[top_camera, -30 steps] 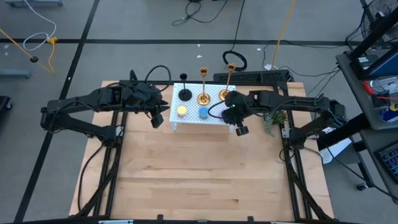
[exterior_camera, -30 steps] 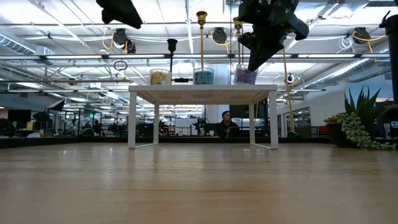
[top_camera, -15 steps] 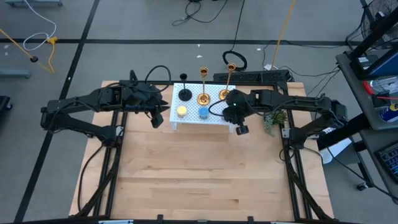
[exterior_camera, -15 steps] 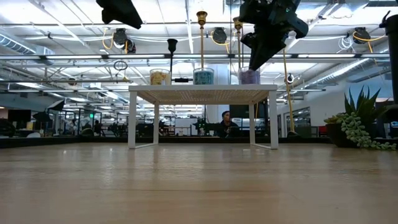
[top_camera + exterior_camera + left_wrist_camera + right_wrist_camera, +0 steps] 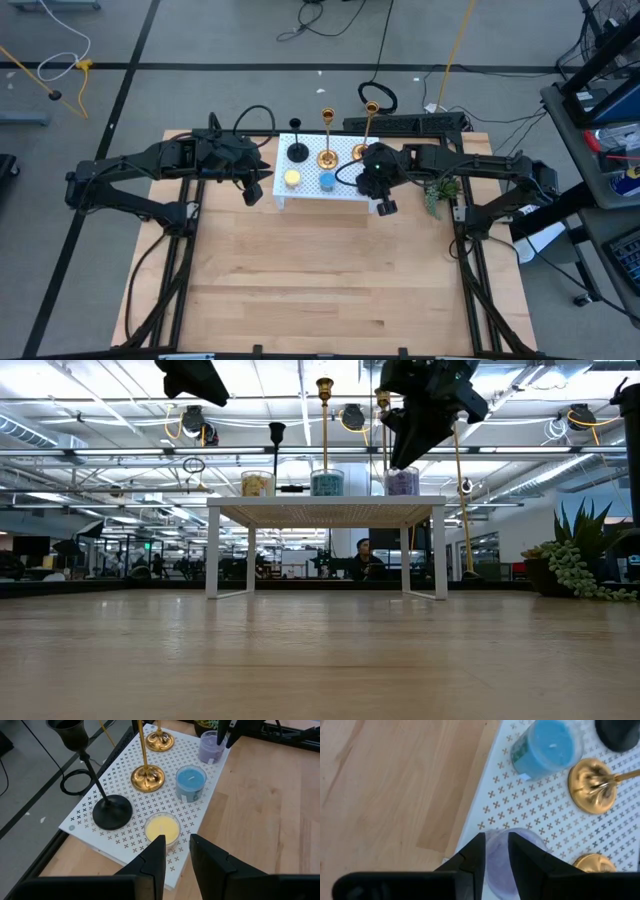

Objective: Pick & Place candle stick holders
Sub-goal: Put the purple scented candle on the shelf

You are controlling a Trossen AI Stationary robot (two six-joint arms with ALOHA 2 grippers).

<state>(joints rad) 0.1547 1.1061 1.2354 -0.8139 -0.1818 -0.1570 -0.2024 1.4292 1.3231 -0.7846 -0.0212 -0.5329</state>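
A white perforated stand [image 5: 308, 168] at the table's far middle carries two brass candle stick holders [image 5: 148, 776] [image 5: 160, 741], a shorter black one [image 5: 111, 810], and a yellow piece [image 5: 162, 829], a blue piece [image 5: 190, 782] and a lavender piece [image 5: 211, 749], each standing on its base. My right gripper [image 5: 397, 463] stands over the stand's right end, opening at the lavender piece's rim. My left gripper [image 5: 252, 190] hangs part open and empty by the stand's left end. My right gripper is letting go of the lavender piece's top rim [image 5: 490, 837], one finger inside the cup and one outside. The fingers come from above, slanting down from the table's right. The piece stands upright with its base on the white stand.
A green plant [image 5: 575, 565] stands at the table's right edge, close in front of my right arm. The wide wooden table top [image 5: 320, 280] lies in front of the stand. Cables and a power strip [image 5: 405, 122] lie behind the table's far edge.
My right gripper has gone slightly toward the table's left and far edge over the stand. The lavender piece, which hung tipped in the hold at the stand's right end, now stands upright on the stand.
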